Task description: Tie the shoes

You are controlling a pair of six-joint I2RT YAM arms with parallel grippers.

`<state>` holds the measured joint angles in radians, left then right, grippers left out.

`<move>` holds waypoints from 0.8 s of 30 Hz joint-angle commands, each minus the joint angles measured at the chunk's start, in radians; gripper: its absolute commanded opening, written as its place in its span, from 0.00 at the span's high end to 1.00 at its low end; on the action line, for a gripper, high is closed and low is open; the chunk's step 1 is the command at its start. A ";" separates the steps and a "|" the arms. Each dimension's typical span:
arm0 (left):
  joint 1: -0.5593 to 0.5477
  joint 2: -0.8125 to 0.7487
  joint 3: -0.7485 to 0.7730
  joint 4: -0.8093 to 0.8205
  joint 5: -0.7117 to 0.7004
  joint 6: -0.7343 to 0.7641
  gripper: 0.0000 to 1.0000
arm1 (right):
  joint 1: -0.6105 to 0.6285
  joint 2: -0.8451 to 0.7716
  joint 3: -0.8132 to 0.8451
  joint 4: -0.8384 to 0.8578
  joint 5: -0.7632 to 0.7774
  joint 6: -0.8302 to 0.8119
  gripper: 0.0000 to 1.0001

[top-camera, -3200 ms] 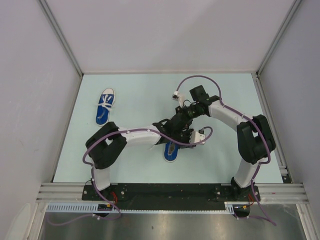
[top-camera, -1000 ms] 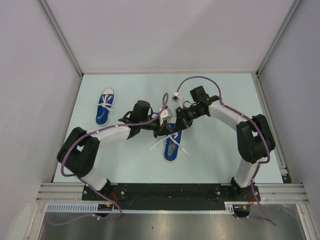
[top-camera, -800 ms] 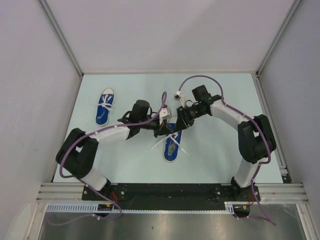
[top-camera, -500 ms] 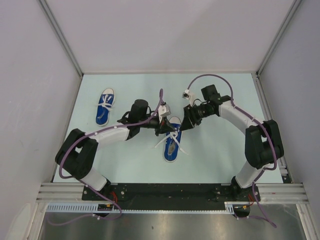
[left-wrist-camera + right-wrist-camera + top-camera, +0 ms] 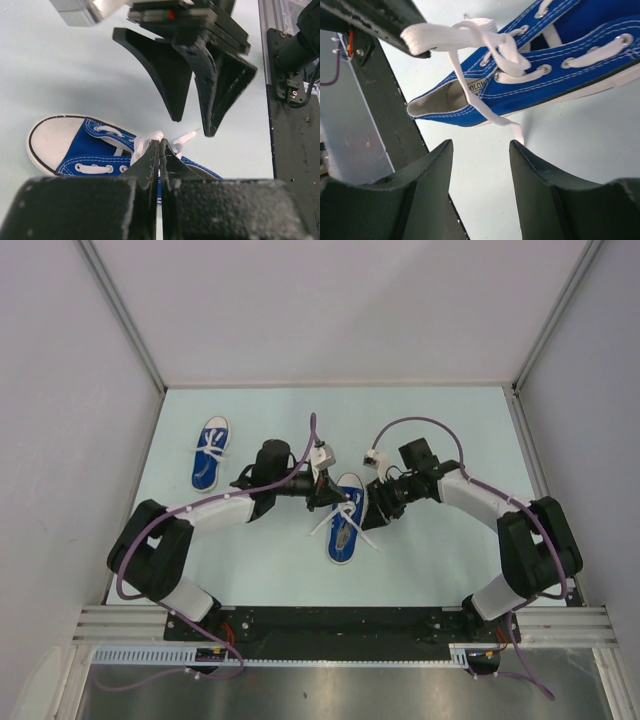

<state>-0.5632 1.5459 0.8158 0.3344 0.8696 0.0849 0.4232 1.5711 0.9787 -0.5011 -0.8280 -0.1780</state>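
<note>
Left wrist: left fingers (image 5: pixel 150 167) closed, pinching lace (image 5: pixel 145 142) just above shoe (image 5: pixel 75 145). Right fingers (image 5: pixel 220 85) just beyond, parted, empty.
Right wrist: right fingers apart, holding nothing. Shoe ahead; lace runs up to the left fingers.
Top: shoe between both sets of fingers on tabletop (image 5: pixel 270 570). Second shoe (image 5: pixel 210 454) well apart, beyond the left fingers.
</note>
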 commanded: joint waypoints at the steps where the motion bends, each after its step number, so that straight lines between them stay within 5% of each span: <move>1: 0.006 -0.041 -0.021 0.055 0.040 -0.027 1.00 | 0.052 -0.085 -0.070 0.237 0.095 0.109 0.46; 11: 0.009 -0.027 -0.012 0.057 0.040 -0.028 1.00 | 0.109 -0.030 -0.114 0.423 0.142 0.147 0.49; 24: 0.020 -0.017 -0.003 0.055 0.042 -0.031 1.00 | 0.129 -0.005 -0.132 0.377 0.092 0.046 0.61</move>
<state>-0.5529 1.5391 0.7994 0.3351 0.8719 0.0597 0.5446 1.5696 0.8639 -0.1268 -0.7151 -0.0906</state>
